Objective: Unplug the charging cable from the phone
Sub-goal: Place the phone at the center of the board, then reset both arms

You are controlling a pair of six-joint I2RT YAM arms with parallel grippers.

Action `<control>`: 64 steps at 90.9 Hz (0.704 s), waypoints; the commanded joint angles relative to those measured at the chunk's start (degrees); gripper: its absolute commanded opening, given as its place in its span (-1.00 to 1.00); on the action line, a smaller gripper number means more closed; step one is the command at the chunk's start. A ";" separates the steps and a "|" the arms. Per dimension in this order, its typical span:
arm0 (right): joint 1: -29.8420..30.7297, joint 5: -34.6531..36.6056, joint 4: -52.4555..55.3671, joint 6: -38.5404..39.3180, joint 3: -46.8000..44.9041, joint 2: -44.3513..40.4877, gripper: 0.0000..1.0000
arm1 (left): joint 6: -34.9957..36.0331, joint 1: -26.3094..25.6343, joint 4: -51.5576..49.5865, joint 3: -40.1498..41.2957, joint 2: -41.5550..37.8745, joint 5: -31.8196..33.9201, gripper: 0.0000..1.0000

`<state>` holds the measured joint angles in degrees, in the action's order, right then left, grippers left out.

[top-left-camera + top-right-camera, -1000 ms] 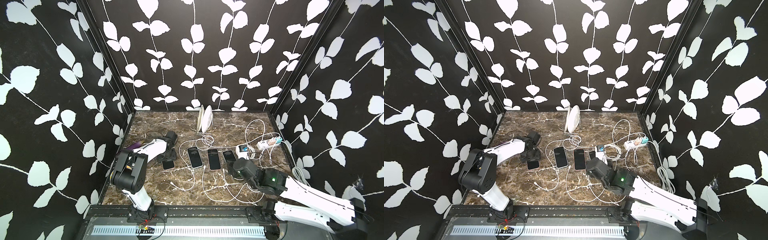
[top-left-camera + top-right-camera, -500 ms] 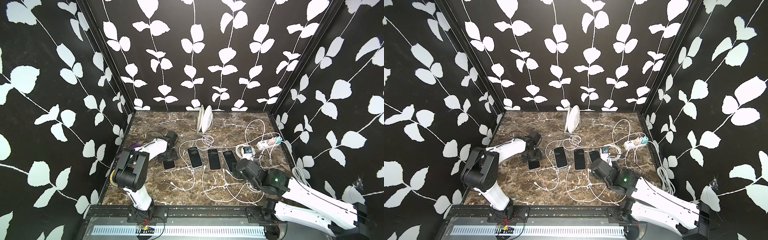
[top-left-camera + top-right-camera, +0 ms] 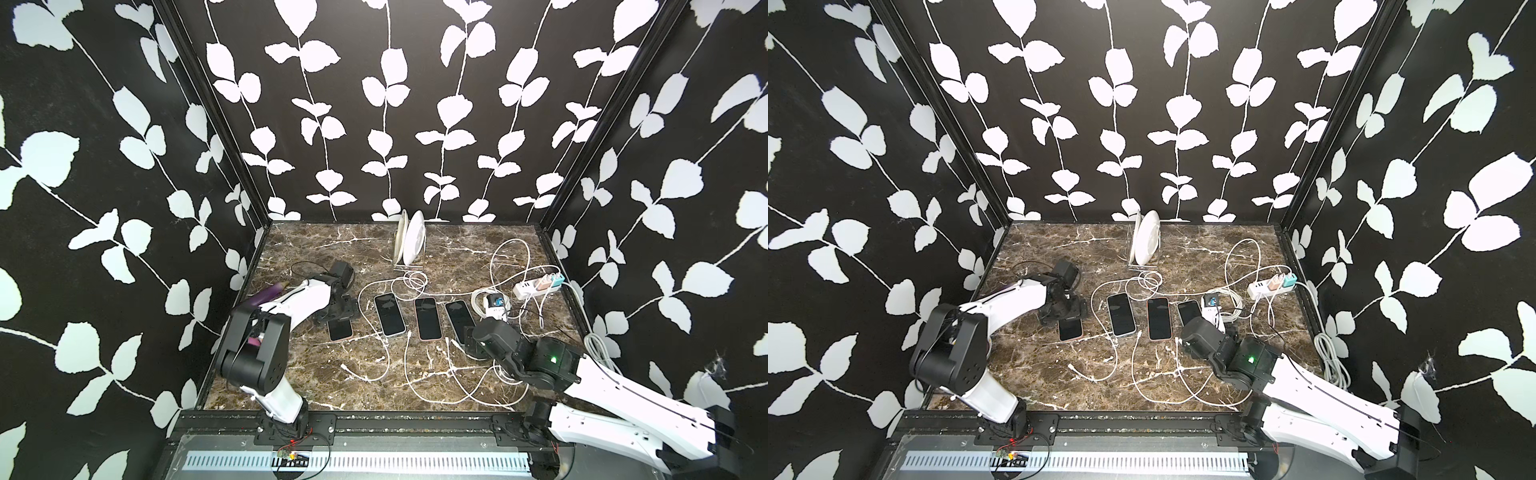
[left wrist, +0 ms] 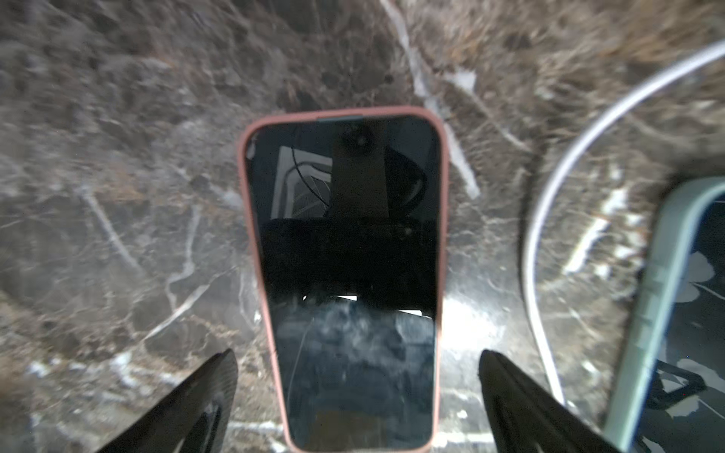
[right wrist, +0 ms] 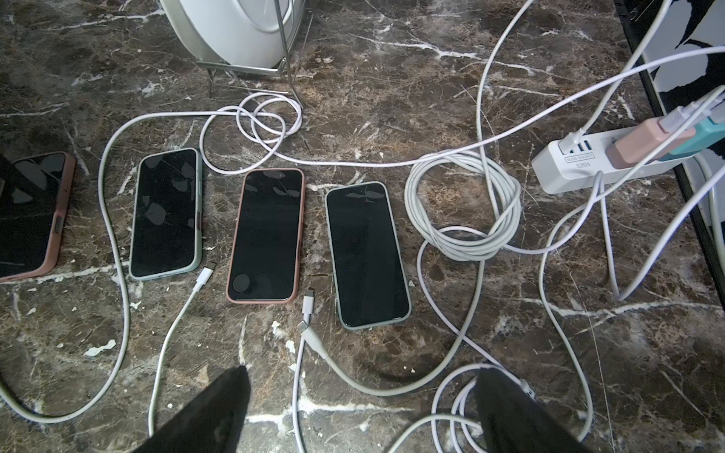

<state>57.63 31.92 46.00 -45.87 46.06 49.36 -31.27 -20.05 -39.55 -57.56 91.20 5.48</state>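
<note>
Several dark-screened phones lie in a row on the marble table (image 3: 316, 374). My left gripper (image 4: 357, 376) stands open over the leftmost phone (image 4: 345, 255), in a pink case; its fingers (image 4: 208, 392) straddle the near end without touching. No plug shows on that phone. In the right wrist view, loose white charging cable ends (image 5: 204, 276) (image 5: 308, 304) lie just off the middle phones' near ends, and a grey plug (image 5: 304, 327) lies close by. My right gripper (image 5: 361, 384) hangs open before the rightmost phone (image 5: 367, 255), one finger (image 5: 506, 412) over cable loops.
A white power strip (image 3: 538, 286) with chargers sits at the right wall. A coiled white cable (image 5: 463, 208) lies beside the rightmost phone. White plates in a wire rack (image 3: 409, 243) stand at the back. Cable loops (image 3: 457, 386) cross the near half of the table.
My left gripper's jaws have spread wider around the leftmost phone. The right gripper has opened slightly and drawn back a little from the rightmost phone.
</note>
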 commanded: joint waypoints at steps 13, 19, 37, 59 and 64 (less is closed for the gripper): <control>-1.20 2.63 2.47 1.86 4.15 -0.50 0.90 | 3.95 -0.01 -6.77 -3.88 -11.80 5.70 0.97; -2.47 4.35 3.67 1.57 5.57 0.57 0.93 | 5.80 0.01 -7.02 -5.52 -15.92 9.39 0.97; -7.31 16.48 0.75 7.88 8.48 3.45 0.90 | 11.93 0.04 4.98 -3.81 -27.61 30.01 0.97; -16.47 29.92 -40.33 37.97 -7.15 3.85 0.99 | 38.83 0.52 56.66 18.38 -28.78 47.00 0.97; -24.57 23.98 -36.64 32.97 -6.10 5.46 0.96 | 46.71 1.88 73.39 23.68 -24.92 47.24 0.97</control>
<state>44.12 54.87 21.26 -19.33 40.91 52.88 -4.25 -19.75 -2.55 -43.88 59.77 43.81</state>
